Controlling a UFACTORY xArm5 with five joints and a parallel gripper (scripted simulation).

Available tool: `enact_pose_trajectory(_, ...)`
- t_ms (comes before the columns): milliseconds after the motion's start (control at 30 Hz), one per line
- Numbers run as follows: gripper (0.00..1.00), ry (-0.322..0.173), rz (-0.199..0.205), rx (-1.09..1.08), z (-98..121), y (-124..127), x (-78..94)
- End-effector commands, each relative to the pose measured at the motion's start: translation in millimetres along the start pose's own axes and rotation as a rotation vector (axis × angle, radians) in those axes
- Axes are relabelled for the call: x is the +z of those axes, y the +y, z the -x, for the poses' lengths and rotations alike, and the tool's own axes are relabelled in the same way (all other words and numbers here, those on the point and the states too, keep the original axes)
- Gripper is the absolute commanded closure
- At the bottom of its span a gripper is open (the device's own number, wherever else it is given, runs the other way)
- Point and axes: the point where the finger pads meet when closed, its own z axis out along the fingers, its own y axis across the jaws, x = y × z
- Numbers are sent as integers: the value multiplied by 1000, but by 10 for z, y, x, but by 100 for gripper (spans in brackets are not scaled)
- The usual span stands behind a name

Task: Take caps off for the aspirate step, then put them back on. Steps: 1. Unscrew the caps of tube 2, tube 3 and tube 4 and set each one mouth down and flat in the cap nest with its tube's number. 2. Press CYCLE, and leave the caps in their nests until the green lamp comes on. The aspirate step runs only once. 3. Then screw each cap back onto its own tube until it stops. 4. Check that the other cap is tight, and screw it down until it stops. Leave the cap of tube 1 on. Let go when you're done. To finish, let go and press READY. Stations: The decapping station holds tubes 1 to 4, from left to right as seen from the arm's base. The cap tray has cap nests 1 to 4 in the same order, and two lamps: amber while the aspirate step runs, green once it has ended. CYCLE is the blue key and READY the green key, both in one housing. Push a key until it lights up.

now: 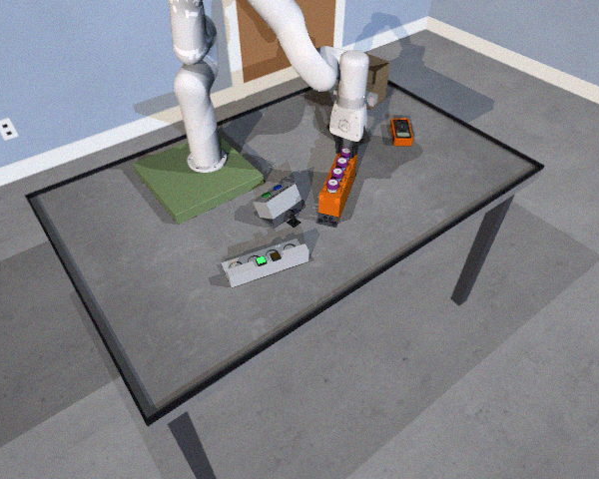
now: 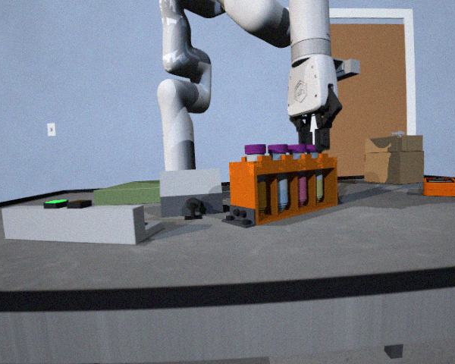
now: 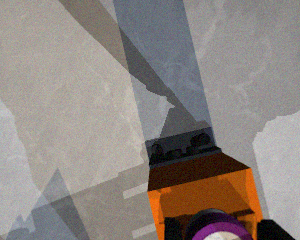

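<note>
At upper centre of the top view, claw [image 1: 345, 149]: hung straight down over the uppermost end of the decapping station [image 1: 330, 202], fingers either side of the end cap [image 1: 345, 152].
Caps, top view: four purple caps sat in a row on the orange station, all on their tubes.
Cap tray [image 1: 269, 271], top view: lay below the station on the bench [image 1: 418, 232], with its nests bare and the green lamp [image 1: 261, 259] lit.
Key housing [image 1: 283, 202], top view: stood just left of the station.

At right of centre in the exterior view, claw [image 2: 313, 145]: the dark fingers [image 2: 321, 139] reached down to the rightmost cap [image 2: 310, 148] of the row.
Claw state: partly open, a little wider than the cap, flanking it without clamping it, so it held nothing.
Green lamp [image 2: 55, 203], exterior view: glowed on the tray at far left.

At the bottom edge of the wrist view, end cap [image 3: 217, 229]: purple rim with a pale centre, on the station [image 3: 200, 200].
Fingers, wrist view: dark tips showed on both sides of that cap.
</note>
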Motion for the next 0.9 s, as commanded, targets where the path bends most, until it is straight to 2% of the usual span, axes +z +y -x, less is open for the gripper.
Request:
enact_pose_trajectory(0,54,3,4,0,-7,15,-125)
enact_pose_trajectory(333,54,3,4,0,-6,14,-426)
enact_pose_trajectory(533,54,3,4,0,-6,14,-461)
enact_pose_trajectory(567,100,4,4,83,68,-26,-461)
enact_pose_trajectory(633,100,4,4,226,214,-106,-459)
enact_pose_trajectory(867,100,3,4,226,603,-316,-457)
